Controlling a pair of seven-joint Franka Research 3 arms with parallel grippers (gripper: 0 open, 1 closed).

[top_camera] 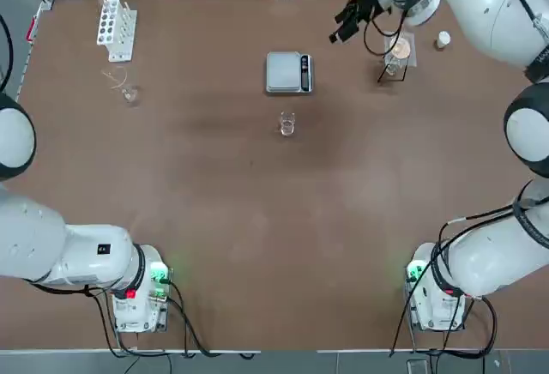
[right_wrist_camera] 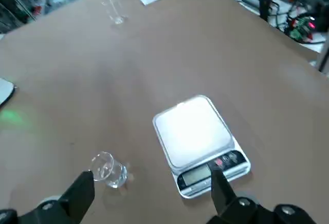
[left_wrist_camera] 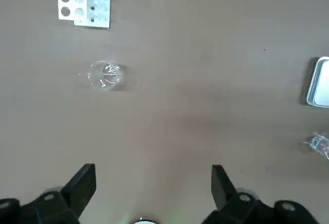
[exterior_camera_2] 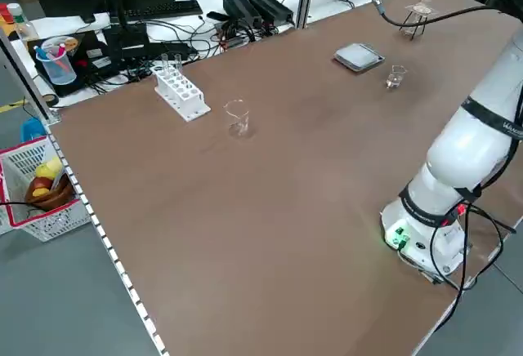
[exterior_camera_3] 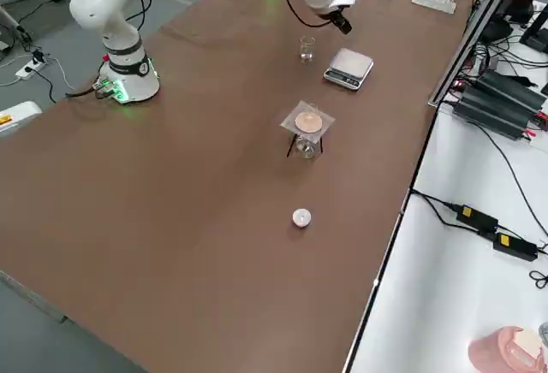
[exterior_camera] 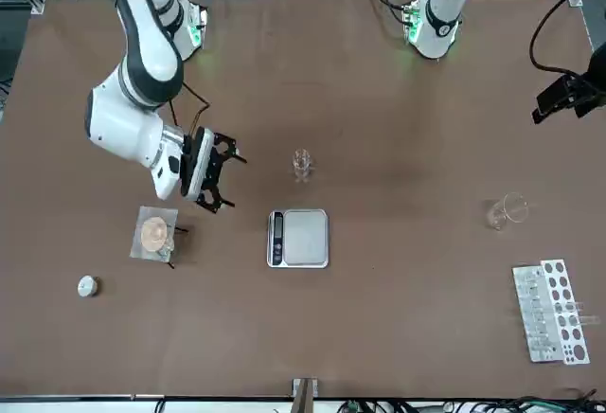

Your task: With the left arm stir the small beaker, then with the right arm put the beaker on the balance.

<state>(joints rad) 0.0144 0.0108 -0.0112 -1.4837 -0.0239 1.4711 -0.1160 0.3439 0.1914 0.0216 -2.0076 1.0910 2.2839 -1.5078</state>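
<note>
The small beaker (top_camera: 286, 123) is a tiny clear glass standing upright mid-table, just on the robot's side of the balance (top_camera: 288, 73), a flat grey scale with a silver plate. My right gripper (exterior_camera: 230, 183) hangs open in the air at the far right, pointing toward the balance; its wrist view shows the balance (right_wrist_camera: 198, 136) and the small beaker (right_wrist_camera: 109, 170) beyond its open fingers. My left gripper (left_wrist_camera: 153, 175) is open and empty, high over bare table on the left side. The small beaker (left_wrist_camera: 318, 144) sits at the edge of its wrist view.
A clear glass piece with a thin rod (top_camera: 127, 91) stands at the far left, beside a white test-tube rack (top_camera: 116, 24). At the far right are a small stand with a tan disc (top_camera: 396, 55) and a white capped bottle (top_camera: 443, 40).
</note>
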